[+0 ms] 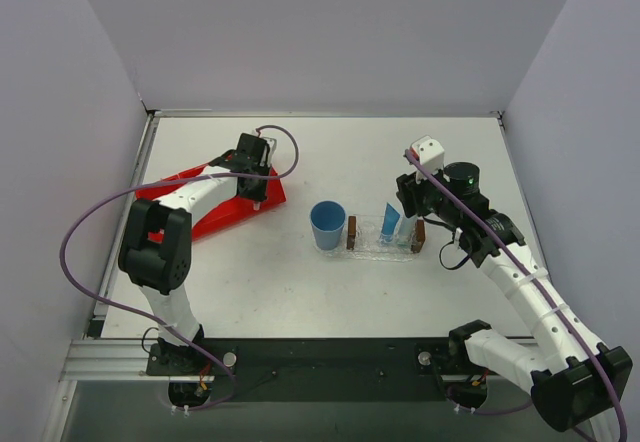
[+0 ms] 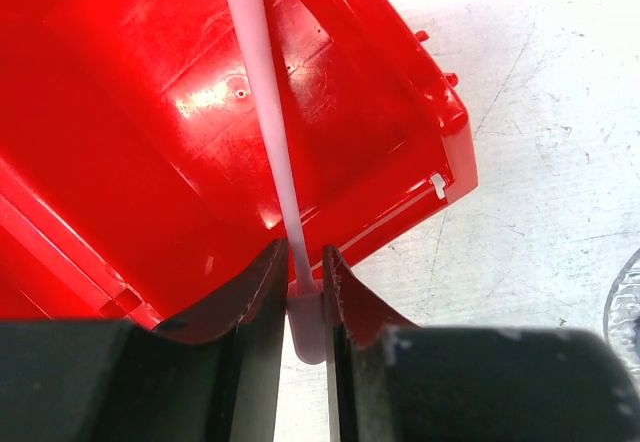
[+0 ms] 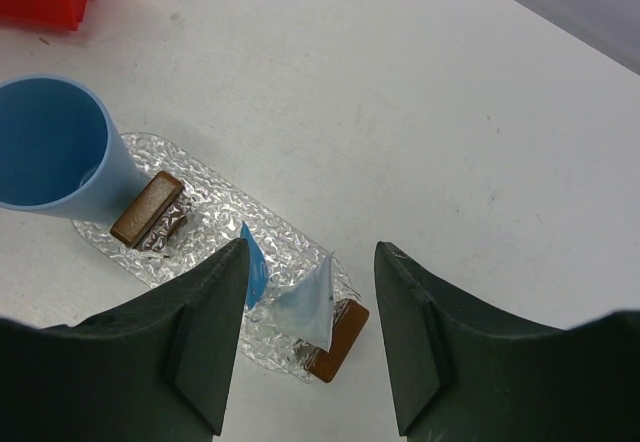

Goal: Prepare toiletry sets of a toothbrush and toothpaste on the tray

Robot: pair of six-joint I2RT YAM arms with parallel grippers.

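Note:
A thin white toothbrush [image 2: 262,92] lies slanted in the red bin [image 2: 150,112], one end sticking out over the bin's rim. My left gripper [image 2: 305,292] is shut on that wider end, both fingers pressing its sides. The clear tray [image 3: 215,217] has a brown block at each end. In it stand two toothpaste tubes, a bright blue one [image 3: 253,267] and a pale one [image 3: 310,307]. My right gripper [image 3: 312,252] hangs open above the tubes, touching neither. From above, the left gripper [image 1: 258,194] is over the bin and the right gripper [image 1: 408,202] over the tray [image 1: 383,247].
A round blue cup [image 1: 327,224] stands upright at the tray's left end, close to one brown block [image 3: 150,209]. The red bin [image 1: 225,212] sits tilted at the left of the white table. Grey walls close in the back and both sides.

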